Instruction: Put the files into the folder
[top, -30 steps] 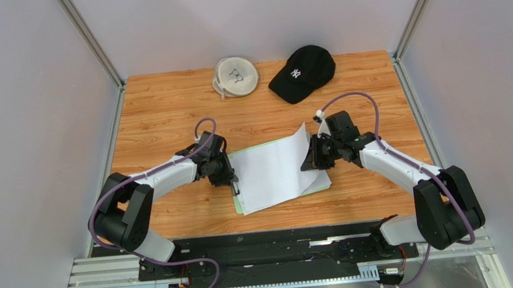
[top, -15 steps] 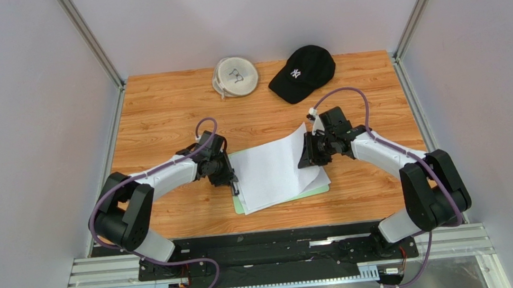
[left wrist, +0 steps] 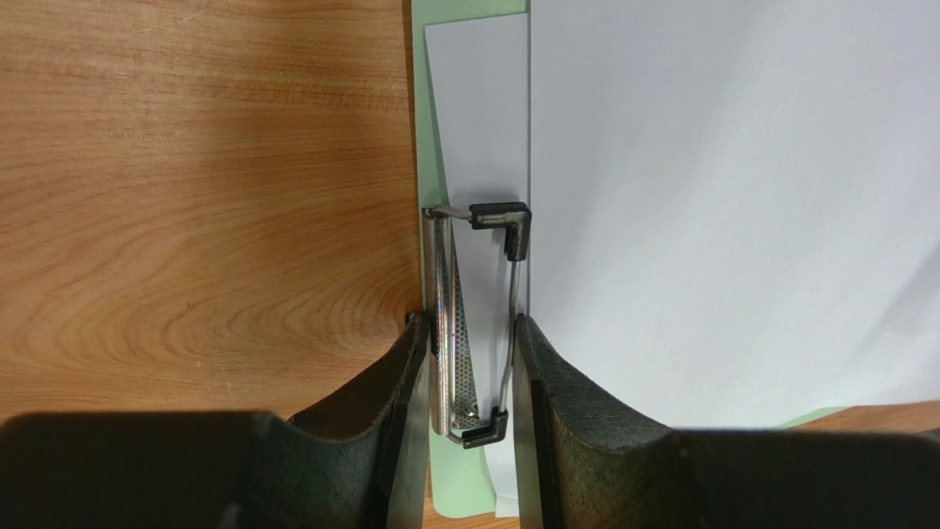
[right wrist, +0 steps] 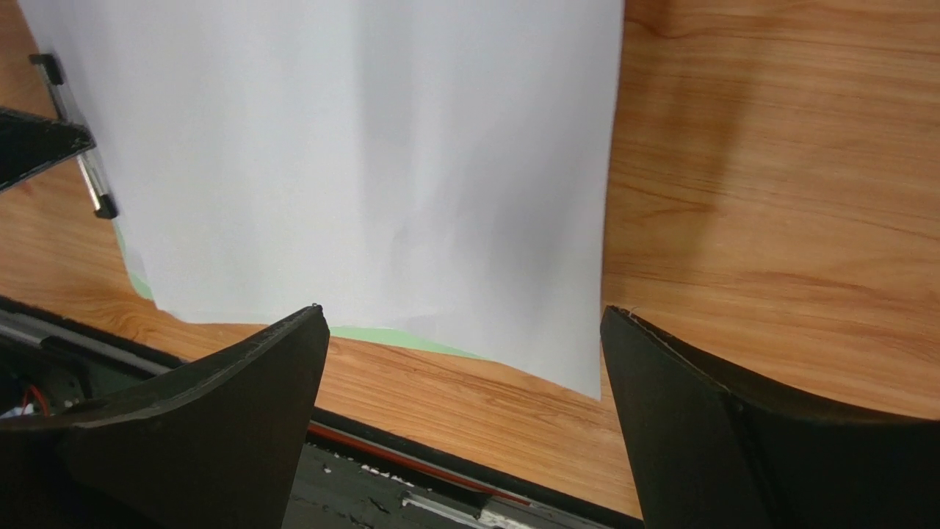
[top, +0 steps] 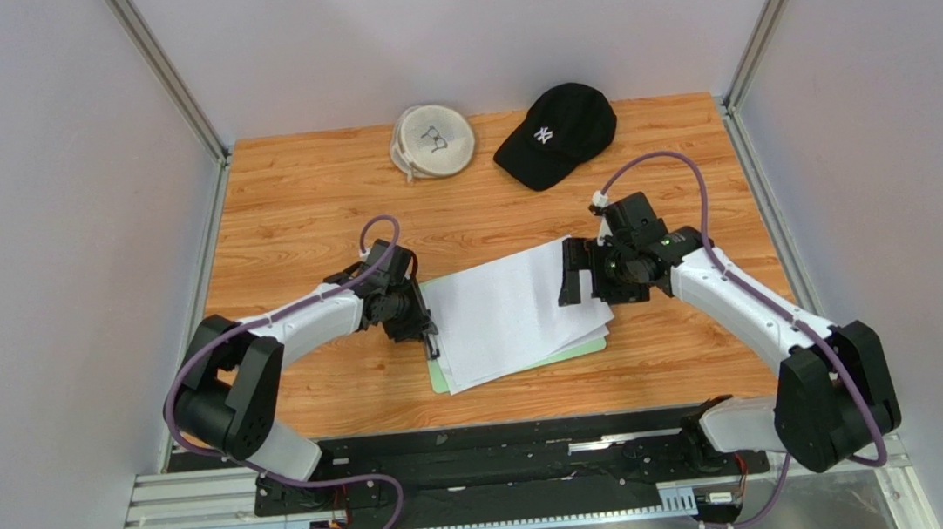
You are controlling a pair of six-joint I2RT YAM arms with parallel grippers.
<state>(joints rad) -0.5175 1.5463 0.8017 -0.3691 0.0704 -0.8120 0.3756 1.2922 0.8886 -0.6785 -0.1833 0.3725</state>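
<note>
The files [top: 508,313] are blank white sheets lying flat and slightly fanned on the pale green folder [top: 582,350], whose edges show beneath them. My left gripper [top: 427,336] is at the folder's left end, shut on the metal clip [left wrist: 474,320], squeezing its wire handle toward the plate. The sheets' [left wrist: 717,198] left edge reaches the clip, over the green board [left wrist: 420,110]. My right gripper [top: 579,274] hovers open over the files' right end, with nothing between its fingers. From the right wrist, paper [right wrist: 364,154] and a green sliver [right wrist: 408,343] lie below the wide jaws [right wrist: 463,314].
A black cap [top: 555,134] and a round white case with glasses on it [top: 432,139] sit at the table's far edge. The black base rail [top: 497,453] runs along the near edge. Grey walls enclose the left and right sides.
My right gripper opened and let go of the files' right end, which dropped from curled-up to flat. The right arm drew back slightly to the right. The left gripper stayed on the clip.
</note>
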